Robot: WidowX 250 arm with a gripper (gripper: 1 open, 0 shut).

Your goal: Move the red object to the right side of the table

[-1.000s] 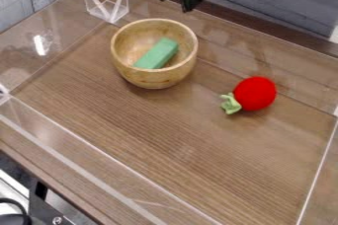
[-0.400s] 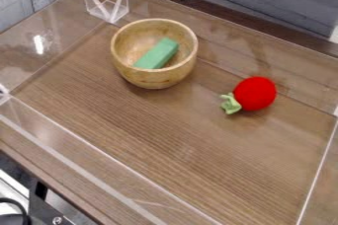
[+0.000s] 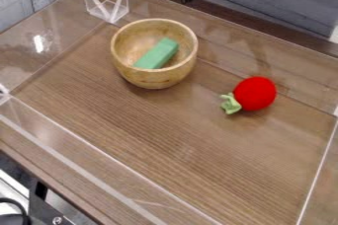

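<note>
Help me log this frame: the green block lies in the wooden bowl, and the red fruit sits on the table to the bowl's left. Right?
Not quite. In the camera view the red fruit sits to the right of the wooden bowl, not its left. The green block does lie in the bowl, and the fruit rests on the table.

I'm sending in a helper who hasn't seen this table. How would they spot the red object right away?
Start at the wooden bowl on the table, then look right and a little nearer the camera. The red object lies alone on bare wood: small, round, bright red with a green leafy stem, unlike the green block inside the bowl.
</note>
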